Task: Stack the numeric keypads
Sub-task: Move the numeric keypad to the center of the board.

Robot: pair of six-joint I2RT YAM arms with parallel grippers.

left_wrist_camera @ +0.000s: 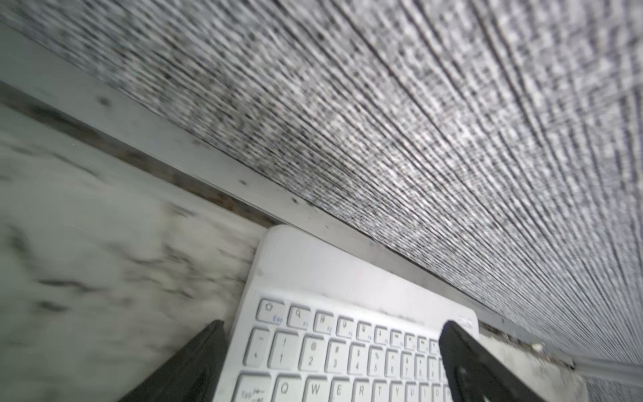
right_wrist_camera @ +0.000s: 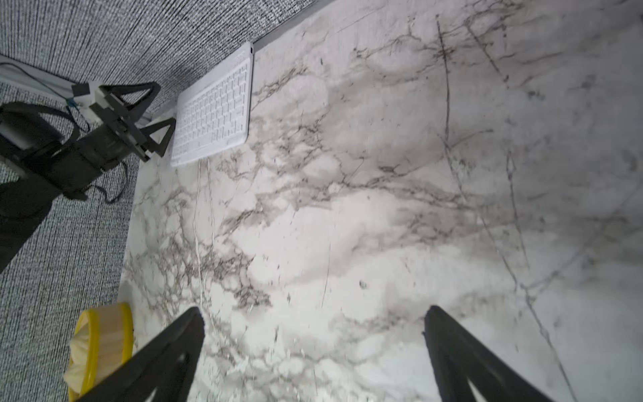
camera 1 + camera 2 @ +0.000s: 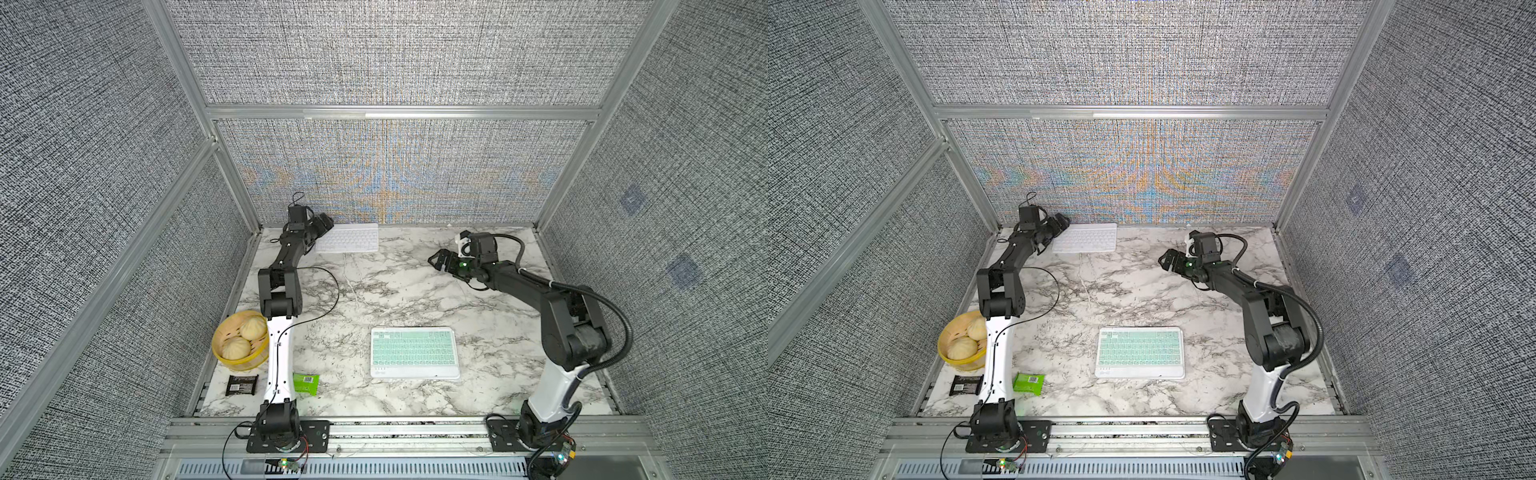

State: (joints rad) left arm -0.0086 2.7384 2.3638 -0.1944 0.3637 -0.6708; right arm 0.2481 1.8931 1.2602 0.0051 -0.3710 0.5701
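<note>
We are holding left gripper point(image 3: 325, 224) spread wide at short end of white keypad point(image 3: 349, 239), gripping nothing; right gripper point(image 3: 434, 259) hanging open, empty, well apart from it.

Your left arm point(image 3: 279, 361) and right arm point(image 3: 552, 386) have white lower links and black joints; a ribbed hose point(image 3: 626, 332) loops at three o'clock
</note>
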